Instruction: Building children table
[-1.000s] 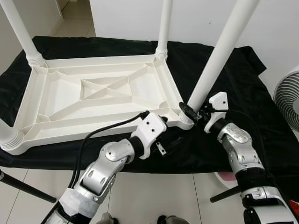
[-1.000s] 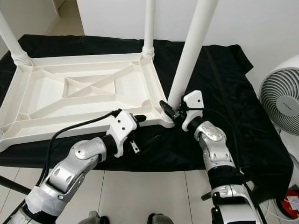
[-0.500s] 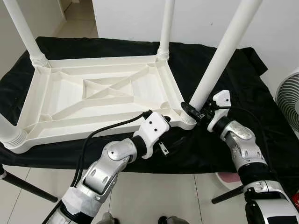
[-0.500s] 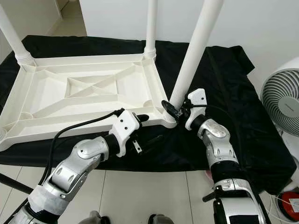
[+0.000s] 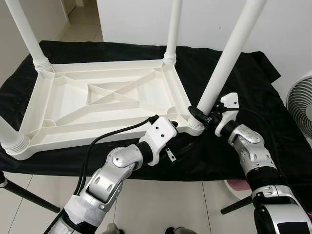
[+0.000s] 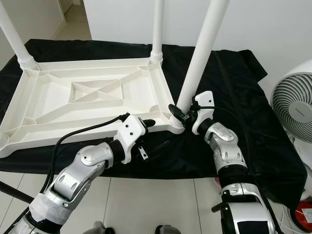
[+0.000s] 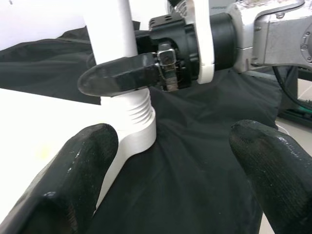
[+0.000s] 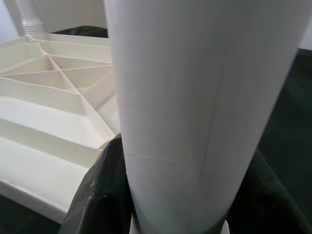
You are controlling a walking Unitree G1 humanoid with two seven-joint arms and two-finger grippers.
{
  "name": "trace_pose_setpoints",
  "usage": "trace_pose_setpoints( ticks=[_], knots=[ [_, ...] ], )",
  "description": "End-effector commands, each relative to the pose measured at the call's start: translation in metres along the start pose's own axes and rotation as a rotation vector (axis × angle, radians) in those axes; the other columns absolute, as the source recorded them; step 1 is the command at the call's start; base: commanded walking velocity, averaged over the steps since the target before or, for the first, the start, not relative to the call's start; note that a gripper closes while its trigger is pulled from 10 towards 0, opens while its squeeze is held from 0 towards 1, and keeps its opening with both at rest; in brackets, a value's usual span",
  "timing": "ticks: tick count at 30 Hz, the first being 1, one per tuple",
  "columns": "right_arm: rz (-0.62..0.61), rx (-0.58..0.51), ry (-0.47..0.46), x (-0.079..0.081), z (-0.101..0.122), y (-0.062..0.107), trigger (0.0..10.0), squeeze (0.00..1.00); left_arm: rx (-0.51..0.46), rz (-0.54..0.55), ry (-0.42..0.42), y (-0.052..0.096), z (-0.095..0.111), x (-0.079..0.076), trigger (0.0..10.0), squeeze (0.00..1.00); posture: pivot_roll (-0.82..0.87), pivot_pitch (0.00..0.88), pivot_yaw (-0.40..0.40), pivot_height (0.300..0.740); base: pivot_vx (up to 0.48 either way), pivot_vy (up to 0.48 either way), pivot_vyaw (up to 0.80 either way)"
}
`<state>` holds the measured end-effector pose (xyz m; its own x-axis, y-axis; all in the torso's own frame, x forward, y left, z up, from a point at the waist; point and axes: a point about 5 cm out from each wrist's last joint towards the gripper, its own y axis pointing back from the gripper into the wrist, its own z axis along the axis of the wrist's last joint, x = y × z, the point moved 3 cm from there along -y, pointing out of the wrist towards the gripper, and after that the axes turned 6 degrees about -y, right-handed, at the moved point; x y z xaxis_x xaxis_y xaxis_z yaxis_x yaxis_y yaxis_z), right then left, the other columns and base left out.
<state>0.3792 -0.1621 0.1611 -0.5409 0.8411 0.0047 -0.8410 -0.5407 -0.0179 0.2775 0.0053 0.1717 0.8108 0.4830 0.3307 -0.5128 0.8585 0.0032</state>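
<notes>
Two pincers: both at the near right corner of the upturned table top.
Right pincer (image 5: 199,114): clamped around the white leg (image 5: 227,62) just above its threaded base, one black finger (image 7: 119,78) across the front of the tube.
Leg: leans to the right, its ribbed end seated in the corner socket (image 5: 195,125).
Left pincer (image 6: 150,134): fingers spread wide, holding nothing, one finger (image 6: 146,123) at the near rim of the table top, the other over the cloth.
Table top (image 5: 105,104): white plastic, underside up with ribs showing, lying on the black cloth (image 5: 248,87).
Other legs (image 5: 171,30): three stand upright in the remaining corners.
Surface: hidden beneath the cloth.
Fan (image 6: 293,104): white, at the far right beside the cloth.
</notes>
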Motion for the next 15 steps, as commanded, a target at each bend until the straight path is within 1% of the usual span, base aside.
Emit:
trace_pose_setpoints(
  ticks=[1, 2, 3, 5, 6, 8, 9, 10, 11, 12, 15],
  knots=[
    [-0.09, 0.112, -0.035, -0.004, -0.028, 0.004, 10.0, 0.0, -0.002, -0.057, -0.008, -0.002, 0.0, -0.007, 10.0, 0.0, -0.1, 0.086, 0.009, 0.74, 0.0, 0.0, 0.0],
    [-0.117, 0.103, -0.027, -0.003, -0.027, 0.003, 10.0, 0.0, -0.003, -0.058, -0.007, -0.002, 0.0, -0.007, 10.0, 0.0, -0.09, 0.086, 0.006, 0.74, 0.0, 0.0, 0.0],
    [-0.117, 0.103, -0.027, -0.003, -0.027, 0.003, 10.0, 0.0, -0.003, -0.058, -0.007, -0.002, 0.0, -0.007, 10.0, 0.0, -0.09, 0.086, 0.006, 0.74, 0.0, 0.0, 0.0],
    [-0.203, 0.073, -0.042, 0.001, -0.026, 0.002, 10.0, 0.0, -0.002, -0.059, -0.005, -0.002, -0.001, -0.009, 10.0, 0.0, -0.09, 0.086, 0.005, 0.74, 0.0, 0.0, 0.0],
    [-0.203, 0.073, -0.042, 0.001, -0.026, 0.002, 10.0, 0.0, -0.002, -0.059, -0.005, -0.002, -0.001, -0.009, 10.0, 0.0, -0.09, 0.086, 0.005, 0.74, 0.0, 0.0, 0.0],
    [-0.301, 0.046, -0.071, 0.003, -0.025, 0.002, 10.0, 0.0, -0.002, -0.06, 0.0, -0.002, -0.001, -0.01, 10.0, 0.0, -0.09, 0.085, 0.0, 0.74, 0.0, 0.0, 0.0],
    [-0.301, 0.046, -0.071, 0.003, -0.025, 0.002, 10.0, 0.0, -0.002, -0.06, 0.0, -0.002, -0.001, -0.01, 10.0, 0.0, -0.09, 0.085, 0.0, 0.74, 0.0, 0.0, 0.0],
    [-0.348, 0.03, -0.078, 0.007, -0.024, 0.001, 10.0, 0.0, -0.003, -0.063, 0.002, -0.001, -0.001, -0.011, 10.0, 0.0, -0.1, 0.083, -0.001, 0.74, 0.0, 0.0, 0.0],
    [-0.348, 0.03, -0.078, 0.007, -0.024, 0.001, 10.0, 0.0, -0.003, -0.063, 0.002, -0.001, -0.001, -0.011, 10.0, 0.0, -0.1, 0.083, -0.001, 0.74, 0.0, 0.0, 0.0],
    [-0.429, 0.007, -0.098, 0.013, -0.023, 0.001, 10.0, 0.0, -0.004, -0.068, 0.005, -0.002, -0.002, -0.013, 10.0, 0.0, -0.1, 0.079, -0.002, 0.74, 0.0, 0.0, 0.0],
    [-0.461, 0.001, -0.109, 0.015, -0.024, 0.001, 10.0, 0.0, -0.004, -0.07, 0.006, -0.002, -0.002, -0.013, 10.0, 0.0, -0.1, 0.079, -0.002, 0.74, 0.0, 0.0, 0.0]
  ],
)
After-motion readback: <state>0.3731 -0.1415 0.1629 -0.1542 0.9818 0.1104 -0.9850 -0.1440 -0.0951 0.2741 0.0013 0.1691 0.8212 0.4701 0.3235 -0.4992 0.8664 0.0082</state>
